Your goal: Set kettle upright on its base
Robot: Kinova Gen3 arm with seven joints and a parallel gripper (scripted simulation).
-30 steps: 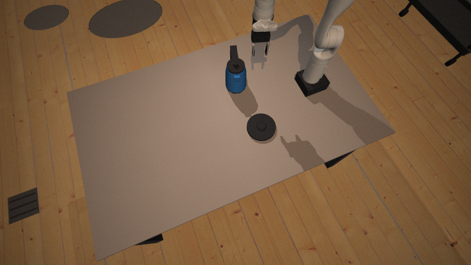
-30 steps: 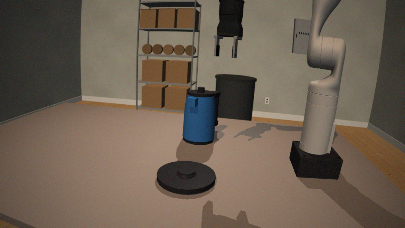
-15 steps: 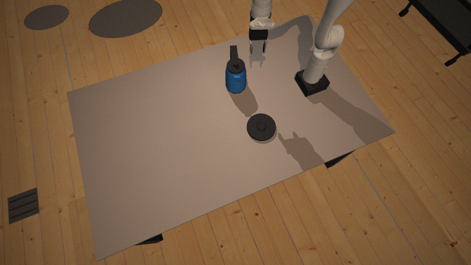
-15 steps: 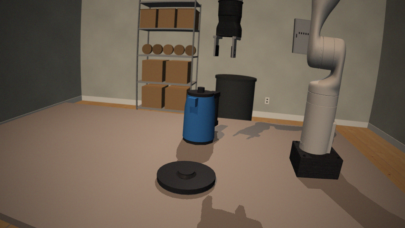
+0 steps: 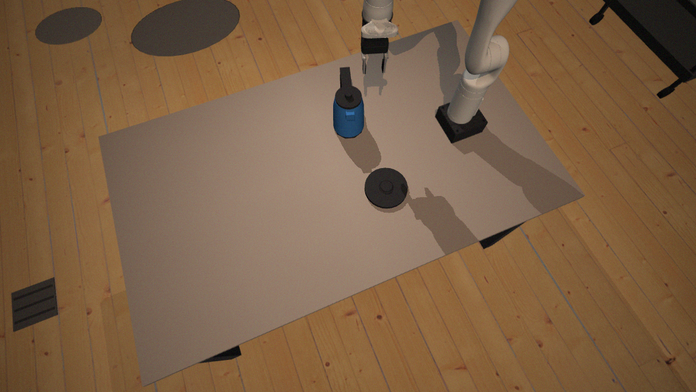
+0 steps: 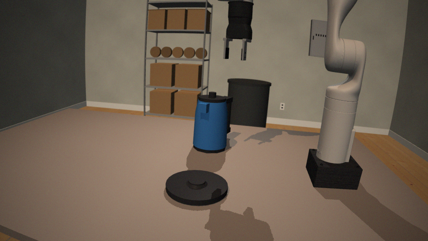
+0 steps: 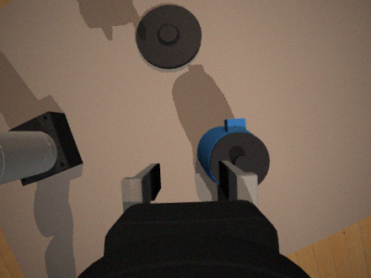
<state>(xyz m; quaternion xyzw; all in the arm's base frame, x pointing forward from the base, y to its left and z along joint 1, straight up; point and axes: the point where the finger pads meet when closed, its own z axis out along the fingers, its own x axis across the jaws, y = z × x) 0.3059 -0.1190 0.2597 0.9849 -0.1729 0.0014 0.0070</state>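
Parts hidden from view or cut off by the frame

The ring under the kettle (image 5: 347, 121) (image 6: 210, 125) (image 7: 215, 147) is hidden by its body, and in the wrist view part of its lid is covered by a finger of the gripper (image 5: 373, 72) (image 6: 234, 59) (image 7: 190, 181). The handle (image 5: 345, 78) (image 6: 229, 115) is mostly hidden behind the body in the exterior view. The arm (image 5: 479, 53) (image 6: 344, 56) (image 7: 25, 156) is cut off by the edges of all three views.
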